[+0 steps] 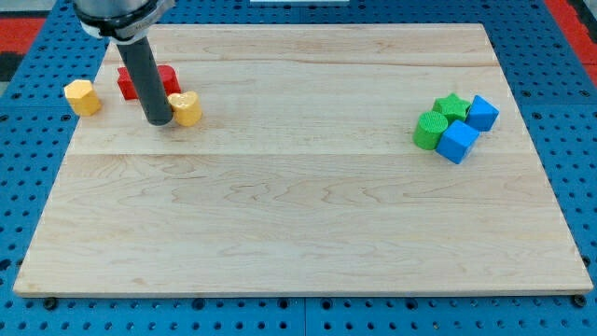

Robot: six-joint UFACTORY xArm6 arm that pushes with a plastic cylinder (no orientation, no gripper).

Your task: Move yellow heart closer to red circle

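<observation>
The yellow heart (187, 108) lies at the view's upper left on the wooden board. My tip (159, 121) stands right against the heart's left side, touching or nearly touching it. Two red blocks (166, 78), a star and a round one, sit just above the heart and behind the rod, which passes in front of and between them. A second yellow block (82, 97), roughly hexagonal, lies further left near the board's left edge.
At the view's right stands a tight cluster: a green star (451, 105), a green round block (430, 131), a blue block (482, 113) and a blue cube (457, 142). The board (298, 215) ends on a blue pegboard surface all round.
</observation>
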